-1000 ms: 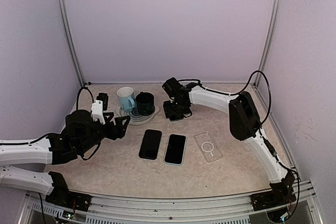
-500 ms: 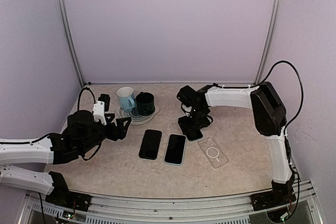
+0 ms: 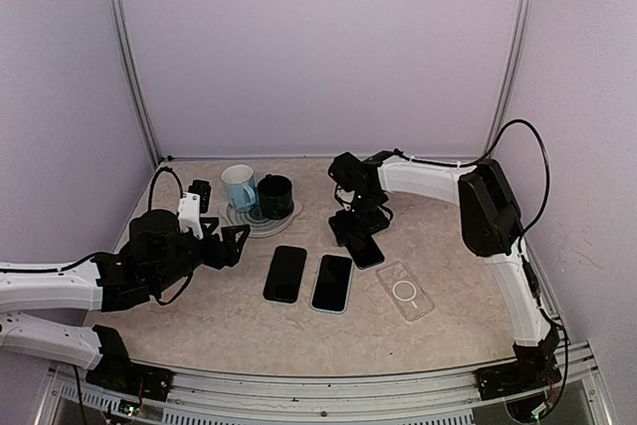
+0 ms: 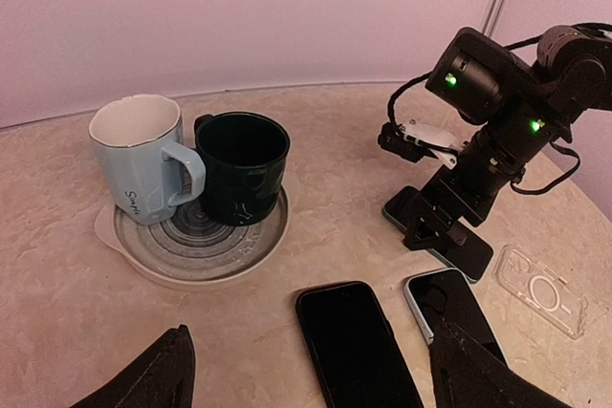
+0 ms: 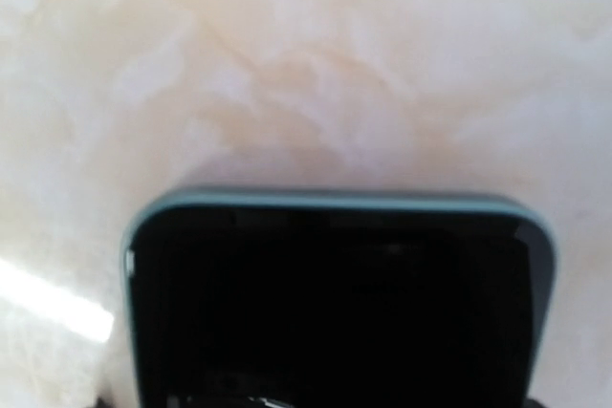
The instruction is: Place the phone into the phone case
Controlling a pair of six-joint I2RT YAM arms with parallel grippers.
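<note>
Teal-edged phone (image 3: 368, 251) between fingers of open right end effector (image 3: 354, 229), on worktop (image 3: 249, 335), just beside empty clear phone case (image 3: 403, 291); insertion not yet done; left end effector (image 3: 231, 243) open, holding nothing.

right claw (image 4: 438, 225) closing on a phone (image 4: 470, 257), clear case (image 4: 542, 290) just beside

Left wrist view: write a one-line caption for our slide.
Right gripper closes in on a phone tilted near the clear phone case.
</note>
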